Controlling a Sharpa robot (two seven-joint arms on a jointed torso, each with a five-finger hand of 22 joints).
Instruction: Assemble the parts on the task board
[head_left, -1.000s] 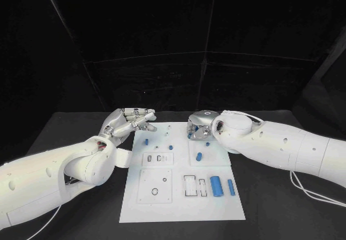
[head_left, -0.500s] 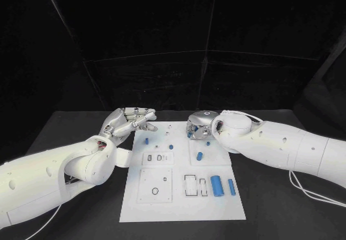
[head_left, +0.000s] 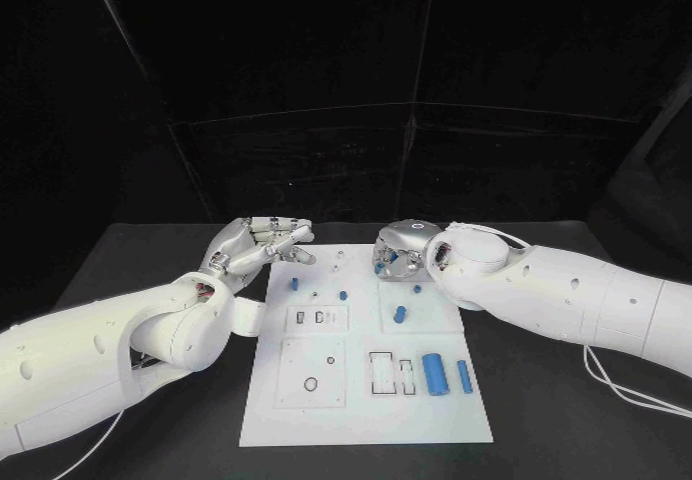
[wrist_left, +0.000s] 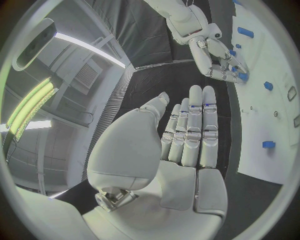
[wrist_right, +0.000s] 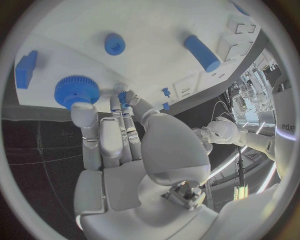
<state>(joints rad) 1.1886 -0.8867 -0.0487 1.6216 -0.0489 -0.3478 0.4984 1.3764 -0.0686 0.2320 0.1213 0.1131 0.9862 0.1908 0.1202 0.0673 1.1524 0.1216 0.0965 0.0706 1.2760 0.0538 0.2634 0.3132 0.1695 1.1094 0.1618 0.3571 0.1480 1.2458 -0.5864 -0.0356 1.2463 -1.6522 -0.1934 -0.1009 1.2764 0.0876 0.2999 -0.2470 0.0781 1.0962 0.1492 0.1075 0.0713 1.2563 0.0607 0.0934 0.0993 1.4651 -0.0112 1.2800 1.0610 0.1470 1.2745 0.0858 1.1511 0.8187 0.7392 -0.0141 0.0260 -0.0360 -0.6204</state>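
Note:
The white task board (head_left: 361, 400) lies in the middle of the table. My right hand (head_left: 401, 256) hangs over its far right part with the fingers pointing down. A blue gear (wrist_right: 76, 91) sits on the board just off one fingertip (wrist_right: 81, 111). A small blue part (wrist_right: 123, 98) is pinched between the thumb and a finger. My left hand (head_left: 268, 240) hovers off the board's far left corner, fingers apart and holding nothing. In the left wrist view, the left hand's fingers (wrist_left: 195, 130) lie straight and the right hand (wrist_left: 219, 60) is beyond them.
Blue parts lie on the board: small pieces (head_left: 294, 283) (head_left: 343, 295) (head_left: 400, 315) across its middle, and a thick cylinder (head_left: 433, 373) beside a thinner one (head_left: 463, 375) near the right edge. Slots and cut-outs (head_left: 310, 382) mark its near half. Black table surrounds it.
The right hand has shifted very slightly over the board's far right part. The left hand stays where it was.

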